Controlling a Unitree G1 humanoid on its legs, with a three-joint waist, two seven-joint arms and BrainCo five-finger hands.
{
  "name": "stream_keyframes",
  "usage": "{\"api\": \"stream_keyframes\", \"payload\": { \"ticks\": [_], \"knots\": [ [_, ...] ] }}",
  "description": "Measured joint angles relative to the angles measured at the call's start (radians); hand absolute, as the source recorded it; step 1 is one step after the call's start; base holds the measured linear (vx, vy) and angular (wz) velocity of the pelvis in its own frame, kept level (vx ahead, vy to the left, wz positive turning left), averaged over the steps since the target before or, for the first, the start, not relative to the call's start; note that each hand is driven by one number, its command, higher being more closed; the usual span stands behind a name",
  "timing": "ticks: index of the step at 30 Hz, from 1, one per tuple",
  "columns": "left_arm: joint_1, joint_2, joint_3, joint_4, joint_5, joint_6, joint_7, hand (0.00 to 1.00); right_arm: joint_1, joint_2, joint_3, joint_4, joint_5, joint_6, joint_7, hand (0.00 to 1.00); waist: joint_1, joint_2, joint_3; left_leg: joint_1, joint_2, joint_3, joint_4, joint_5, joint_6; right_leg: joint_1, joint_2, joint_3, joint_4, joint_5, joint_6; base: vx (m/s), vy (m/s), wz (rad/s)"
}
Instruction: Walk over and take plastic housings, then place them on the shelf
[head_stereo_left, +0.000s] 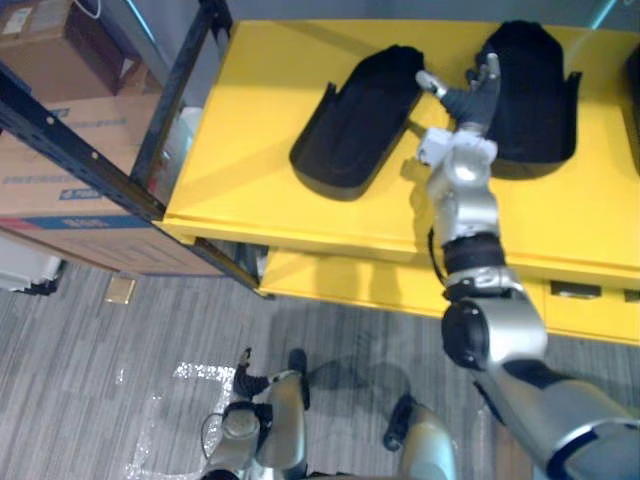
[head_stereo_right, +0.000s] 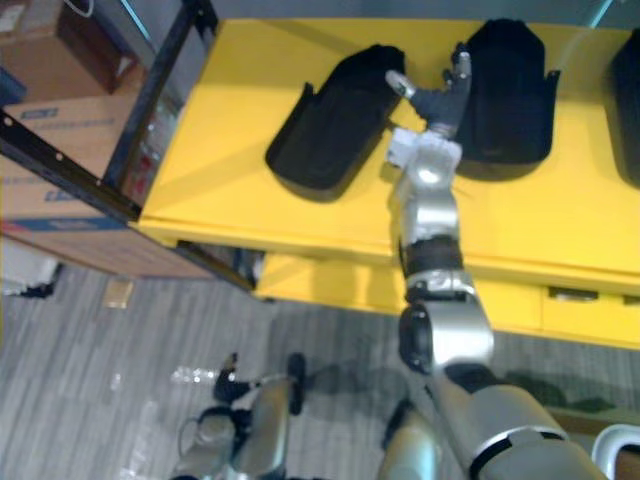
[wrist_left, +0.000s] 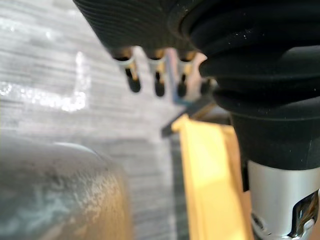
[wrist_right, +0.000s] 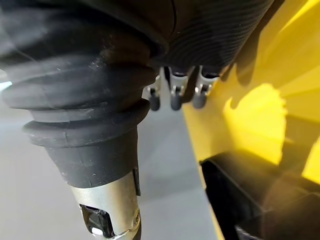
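Housings look parked on the shelf; right hand up there, empty

Near housing (head_stereo_left: 355, 125) and far housing (head_stereo_left: 530, 90) lie on the yellow shelf (head_stereo_left: 260, 170); a third housing (head_stereo_left: 634, 90) is cut off at the edge; right hand (head_stereo_left: 470, 95) between them, fingers spread, gripping nothing; left hand (wrist_left: 157, 85) low over the floor, fingers relaxed, empty; can't tell if the fingertips touch, or if more housings need fetching.

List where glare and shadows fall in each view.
Left eye view: pale glare on the grey floor; a darker band crosses the yellow shelf beside the left plastic housing. Left wrist view: bright streaks on the floor. Right wrist view: a bright patch on the shelf amid shade.
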Motion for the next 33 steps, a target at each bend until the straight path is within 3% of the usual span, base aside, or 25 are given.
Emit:
{"api": "stream_keyframes", "payload": {
  "ticks": [11, 18, 23, 33],
  "knots": [
    [0.000, 0.001, 0.001, 0.001, 0.003, -0.001, -0.030, 0.00, -0.064, -0.036, 0.083, 0.067, 0.132, 0.007, 0.128, 0.00, 0.004, 0.017, -0.003, -0.014, -0.010, -0.009, 0.003, 0.002, 0.004, -0.001, -0.011, -0.018, -0.001, -0.003, 0.002, -0.01, 0.004, 0.05],
    [0.000, 0.000, 0.001, -0.005, 0.009, -0.001, -0.043, 0.00, -0.099, -0.049, 0.128, 0.068, 0.157, 0.007, 0.179, 0.00, 0.009, 0.022, -0.002, -0.024, -0.010, -0.017, 0.013, 0.000, 0.004, -0.006, -0.014, -0.024, 0.013, -0.013, 0.000, 0.00, -0.006, 0.02],
    [0.002, -0.006, 0.001, -0.004, 0.009, 0.001, -0.057, 0.00, -0.114, -0.063, 0.157, 0.078, 0.173, 0.007, 0.198, 0.00, 0.023, 0.053, -0.005, -0.047, -0.012, -0.030, 0.039, -0.007, 0.004, -0.017, -0.021, -0.034, 0.041, -0.027, -0.001, -0.02, -0.008, 0.07],
    [0.005, -0.006, 0.014, -0.003, 0.008, 0.000, -0.056, 0.00, -0.115, -0.067, 0.197, 0.078, 0.203, 0.007, 0.200, 0.00, 0.036, 0.054, -0.006, -0.067, -0.020, -0.047, 0.041, -0.006, 0.004, -0.025, -0.030, -0.050, 0.053, -0.036, 0.000, 0.00, 0.002, 0.04]
  ]
}}
